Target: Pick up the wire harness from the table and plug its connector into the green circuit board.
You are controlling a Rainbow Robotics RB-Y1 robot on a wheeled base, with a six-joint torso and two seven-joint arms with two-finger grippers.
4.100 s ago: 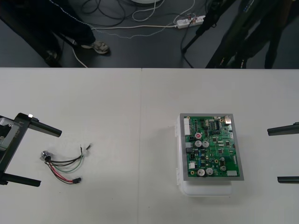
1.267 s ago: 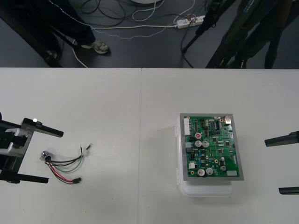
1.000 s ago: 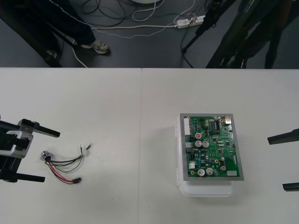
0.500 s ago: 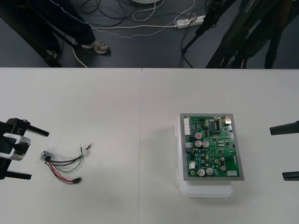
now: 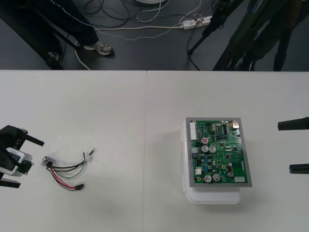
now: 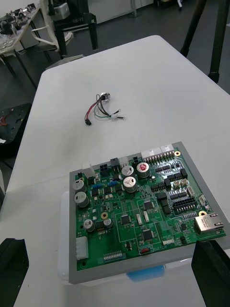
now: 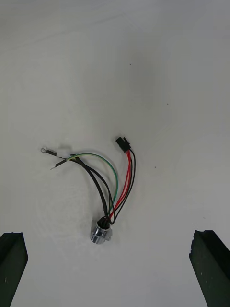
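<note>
Near the left edge of the bench (image 5: 120,111), our left pincer (image 5: 29,163) hovers spread wide just beside the wire harness (image 5: 67,171), which lies loose, well apart from the green circuit board (image 5: 219,152); we judge the pickup not yet begun. Next we must settle over its wires and close. Nothing blocks the way; our right pincer (image 5: 287,147) waits spread at the right edge.

Red, black and green wires (image 7: 125,177); green board (image 5: 219,151), white base (image 5: 215,196).
</note>
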